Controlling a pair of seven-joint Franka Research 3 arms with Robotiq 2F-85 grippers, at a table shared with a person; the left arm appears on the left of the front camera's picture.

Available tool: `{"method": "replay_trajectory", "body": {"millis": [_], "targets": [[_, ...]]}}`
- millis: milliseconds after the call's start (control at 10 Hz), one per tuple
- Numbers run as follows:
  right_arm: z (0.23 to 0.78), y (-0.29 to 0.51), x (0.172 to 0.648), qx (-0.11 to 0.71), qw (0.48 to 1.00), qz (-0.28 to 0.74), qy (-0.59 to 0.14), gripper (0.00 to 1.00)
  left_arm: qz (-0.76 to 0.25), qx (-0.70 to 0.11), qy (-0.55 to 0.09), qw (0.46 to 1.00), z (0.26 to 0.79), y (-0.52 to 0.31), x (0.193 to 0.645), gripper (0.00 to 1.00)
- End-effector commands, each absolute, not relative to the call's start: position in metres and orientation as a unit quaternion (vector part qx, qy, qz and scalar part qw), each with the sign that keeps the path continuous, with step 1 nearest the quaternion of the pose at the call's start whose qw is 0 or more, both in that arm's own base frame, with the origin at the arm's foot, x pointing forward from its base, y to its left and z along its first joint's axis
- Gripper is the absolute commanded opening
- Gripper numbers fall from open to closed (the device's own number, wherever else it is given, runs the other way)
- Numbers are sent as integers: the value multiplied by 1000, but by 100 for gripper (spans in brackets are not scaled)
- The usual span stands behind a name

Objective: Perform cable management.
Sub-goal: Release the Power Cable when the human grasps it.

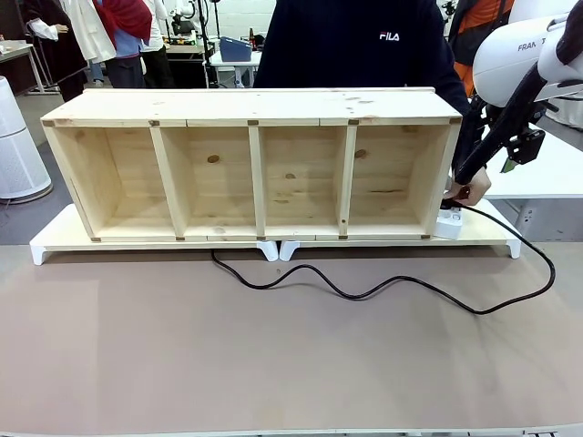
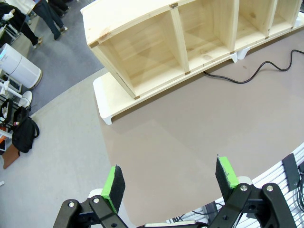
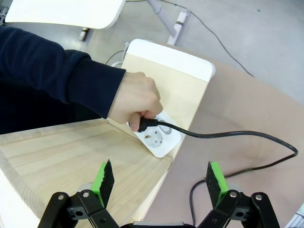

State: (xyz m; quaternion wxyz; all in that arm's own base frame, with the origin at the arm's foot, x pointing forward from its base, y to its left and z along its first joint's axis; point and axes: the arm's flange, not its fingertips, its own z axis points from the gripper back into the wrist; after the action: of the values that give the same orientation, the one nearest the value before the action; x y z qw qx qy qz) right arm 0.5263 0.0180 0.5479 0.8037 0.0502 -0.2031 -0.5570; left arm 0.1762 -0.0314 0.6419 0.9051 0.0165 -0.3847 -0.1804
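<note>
The black cable (image 1: pixel 364 289) snakes across the brown mat from under the wooden shelf (image 1: pixel 255 164) round to the shelf's right end. There a person's hand (image 3: pixel 137 102) grips its plug (image 3: pixel 145 124) at the white power strip (image 3: pixel 159 137). My right gripper (image 3: pixel 161 183) hovers open above the shelf's right end, empty, a little short of the hand. My left gripper (image 2: pixel 171 180) is open and empty, high over the mat's left part, with the cable (image 2: pixel 247 76) far off at the shelf's foot.
The shelf stands on a low white-edged board (image 1: pixel 55 241) at the back of the mat (image 1: pixel 273 355). The person (image 1: pixel 355 45) stands behind the shelf. The right arm (image 1: pixel 510 100) hangs over the shelf's right end.
</note>
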Motion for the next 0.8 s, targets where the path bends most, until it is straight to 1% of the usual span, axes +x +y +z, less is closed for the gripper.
{"method": "replay_trajectory", "body": {"millis": [0, 700], "targets": [[547, 18, 526, 49, 804, -557, -202, 100, -181, 16, -384, 905, 641, -31, 176, 100], [547, 18, 526, 49, 804, -557, -202, 100, -181, 16, -384, 905, 641, -31, 176, 100]]}}
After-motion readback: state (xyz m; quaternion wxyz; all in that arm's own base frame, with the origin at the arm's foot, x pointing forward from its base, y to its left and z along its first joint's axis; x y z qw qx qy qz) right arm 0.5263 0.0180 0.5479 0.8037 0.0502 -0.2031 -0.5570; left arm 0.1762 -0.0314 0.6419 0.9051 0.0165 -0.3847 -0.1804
